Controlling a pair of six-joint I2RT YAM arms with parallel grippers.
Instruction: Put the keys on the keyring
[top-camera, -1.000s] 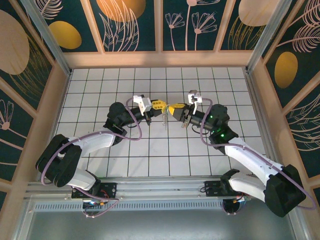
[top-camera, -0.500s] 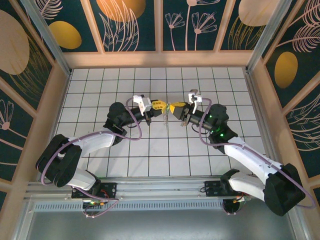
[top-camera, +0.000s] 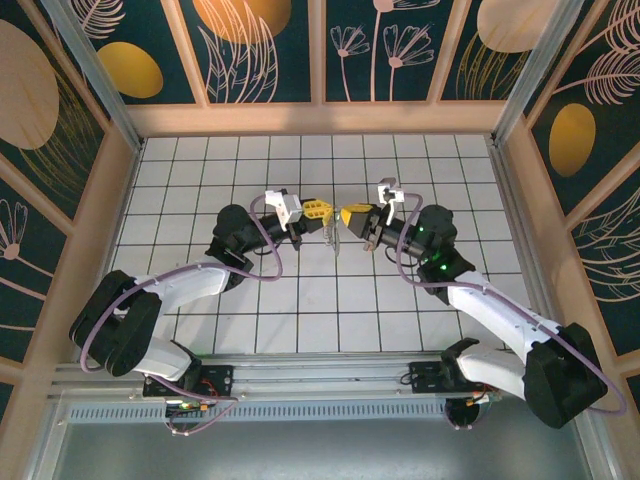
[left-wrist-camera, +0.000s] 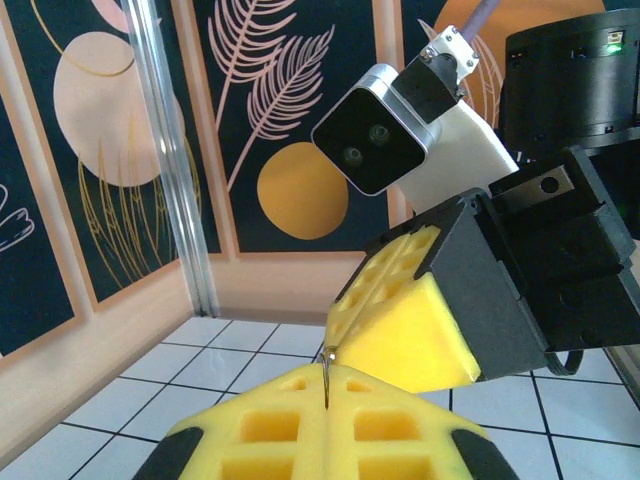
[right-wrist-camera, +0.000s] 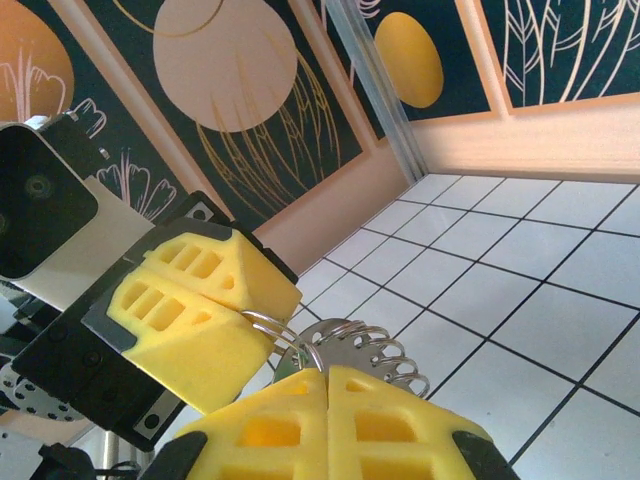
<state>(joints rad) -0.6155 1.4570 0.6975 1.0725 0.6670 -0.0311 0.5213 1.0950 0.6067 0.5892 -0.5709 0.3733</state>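
Left end effector (top-camera: 316, 211) and right end effector (top-camera: 354, 216) meet tip to tip above the desk (top-camera: 300, 300), both clamped on the keyring (top-camera: 333, 236).
In the top view the two face each other near the middle of the tiled desk, almost touching, and the keyring hangs just below the gap between them. In the left wrist view that arm's yellow pads (left-wrist-camera: 262, 430) are pressed together on a thin upright wire of the ring. In the right wrist view its own pads are together too. The ring's silver coils rise from their seam, and one loop reaches across into the left end effector's closed pads.
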